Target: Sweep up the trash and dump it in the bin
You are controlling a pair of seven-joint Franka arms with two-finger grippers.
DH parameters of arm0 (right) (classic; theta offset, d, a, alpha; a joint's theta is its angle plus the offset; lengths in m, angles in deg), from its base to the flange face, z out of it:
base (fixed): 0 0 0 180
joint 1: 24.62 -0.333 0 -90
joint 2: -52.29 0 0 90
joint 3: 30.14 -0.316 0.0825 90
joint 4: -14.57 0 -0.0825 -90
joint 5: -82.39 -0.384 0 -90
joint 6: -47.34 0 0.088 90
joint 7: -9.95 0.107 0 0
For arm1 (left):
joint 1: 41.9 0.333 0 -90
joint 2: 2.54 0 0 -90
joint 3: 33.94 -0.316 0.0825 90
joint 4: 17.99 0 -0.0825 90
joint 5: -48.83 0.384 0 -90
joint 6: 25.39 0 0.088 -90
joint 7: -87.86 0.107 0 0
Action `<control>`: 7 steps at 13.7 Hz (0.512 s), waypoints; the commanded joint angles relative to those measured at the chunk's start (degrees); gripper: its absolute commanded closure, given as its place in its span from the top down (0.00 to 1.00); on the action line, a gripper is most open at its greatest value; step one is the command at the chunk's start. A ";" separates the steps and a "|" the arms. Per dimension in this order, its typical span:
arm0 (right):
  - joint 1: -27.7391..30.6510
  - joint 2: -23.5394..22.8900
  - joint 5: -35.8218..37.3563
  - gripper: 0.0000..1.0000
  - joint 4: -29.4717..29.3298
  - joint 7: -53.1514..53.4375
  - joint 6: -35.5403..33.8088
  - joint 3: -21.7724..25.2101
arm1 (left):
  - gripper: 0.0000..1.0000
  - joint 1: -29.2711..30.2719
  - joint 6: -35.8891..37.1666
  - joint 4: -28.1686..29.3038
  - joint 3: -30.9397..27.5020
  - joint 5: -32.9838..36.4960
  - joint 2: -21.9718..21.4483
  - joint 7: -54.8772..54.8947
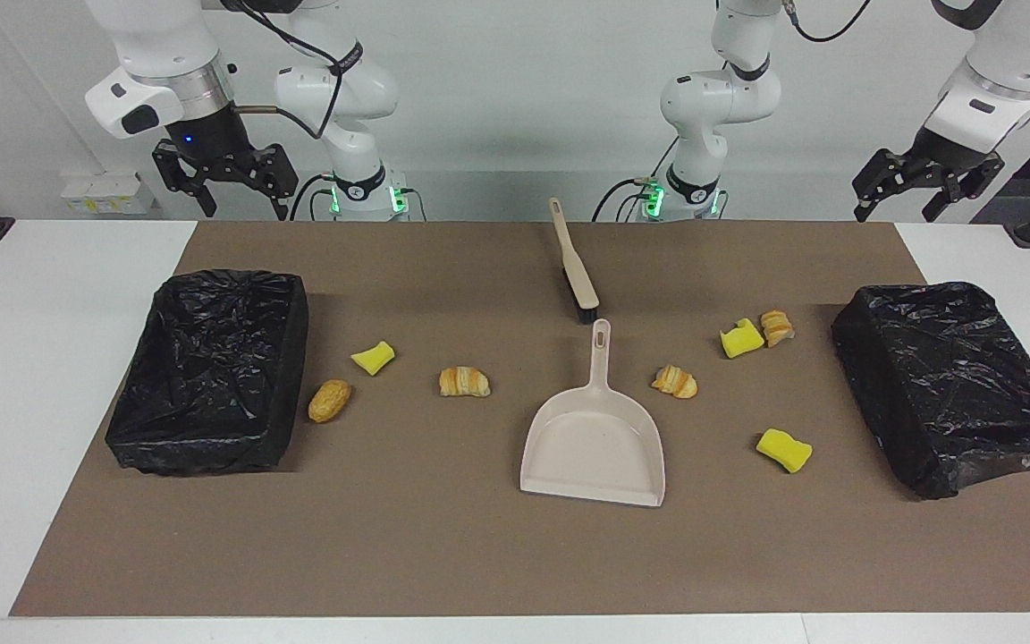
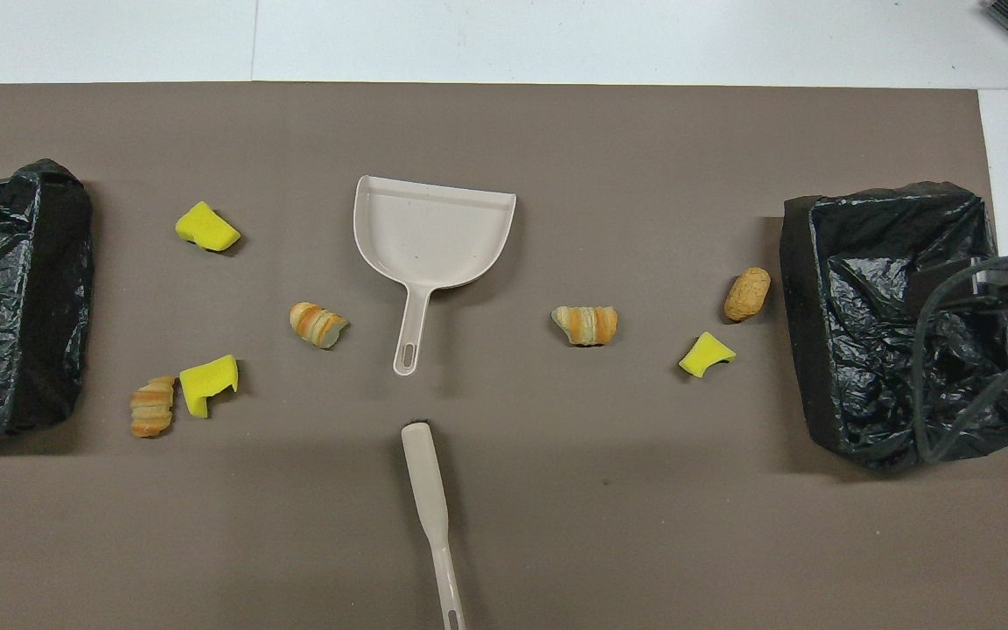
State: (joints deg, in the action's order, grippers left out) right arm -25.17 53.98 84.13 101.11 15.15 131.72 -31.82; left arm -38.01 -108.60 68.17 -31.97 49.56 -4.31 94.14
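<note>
Seven pieces of trash lie scattered on the brown mat. Toward the right arm's end: a bread roll piece just beside a bin, a yellow sponge chunk and a croissant bit. Toward the left arm's end: a second croissant bit, a second sponge chunk touching a third croissant bit, and a third sponge chunk.

The beige dustpan lies mid-mat, handle toward the robots. The brush lies nearer the robots, its bristle end just beside the dustpan handle.

Two bins lined with black bags stand at the mat's ends: the right arm's bin and the left arm's bin.

The right gripper hangs above the right arm's end of the table, fingers apart, holding nothing. The left gripper hangs above the left arm's end, fingers apart, likewise unloaded.
</note>
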 commanded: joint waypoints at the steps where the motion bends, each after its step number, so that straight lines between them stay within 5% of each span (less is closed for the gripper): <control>1: 0.64 1.12 0.55 1.00 1.70 0.08 0.08 -0.08 | 1.00 0.25 0.59 0.15 -0.03 -0.48 -0.42 0.48; 7: 0.64 2.00 0.46 1.00 3.20 0.34 0.52 0.10 | 1.00 -0.63 0.59 0.15 0.67 -1.00 -0.42 0.40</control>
State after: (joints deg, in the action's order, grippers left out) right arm -24.99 54.16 84.13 102.06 15.15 131.67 -31.40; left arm -38.06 -108.60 68.17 -31.58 49.37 -4.31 94.24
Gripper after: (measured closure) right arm 0.000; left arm 0.000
